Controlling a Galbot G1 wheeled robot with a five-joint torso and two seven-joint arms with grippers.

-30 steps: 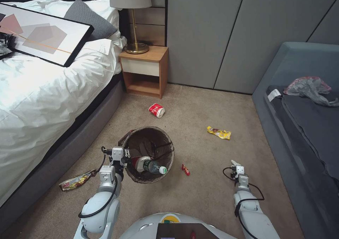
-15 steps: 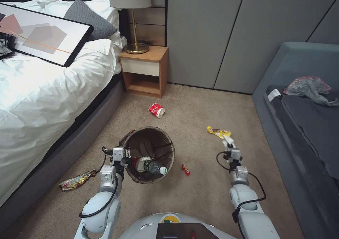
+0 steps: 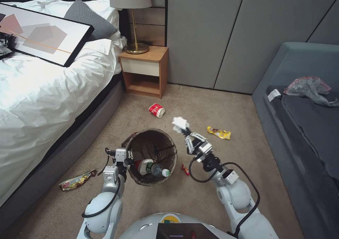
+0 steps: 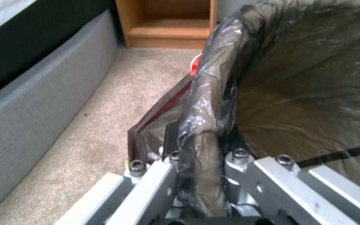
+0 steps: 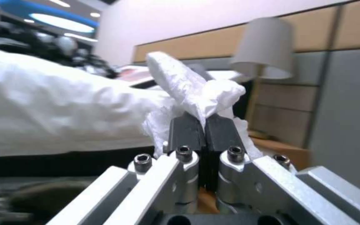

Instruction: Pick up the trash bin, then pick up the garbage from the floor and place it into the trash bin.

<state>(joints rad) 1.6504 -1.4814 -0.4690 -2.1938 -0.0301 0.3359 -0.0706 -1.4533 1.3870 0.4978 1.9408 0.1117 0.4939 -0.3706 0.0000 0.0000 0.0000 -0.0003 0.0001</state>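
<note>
Bin (image 3: 152, 156) rim clamped by left gripper (image 3: 123, 156); green-label bottle (image 3: 154, 168) inside, writing unreadable; right gripper (image 3: 187, 134) pinches tissue (image 3: 180, 123)

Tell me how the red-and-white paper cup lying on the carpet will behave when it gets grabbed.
The red-and-white paper cup lies on its side, so a nudge would probably roll it. Thin paper walls likely crush under a firm pinch. It looks empty, so probably very light.

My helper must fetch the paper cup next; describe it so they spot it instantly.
Start at the wooden nightstand beside the bed. On the carpet just in front lies the paper cup, tipped on its side. It alone is red and white; the other litter is flat wrappers.
</note>
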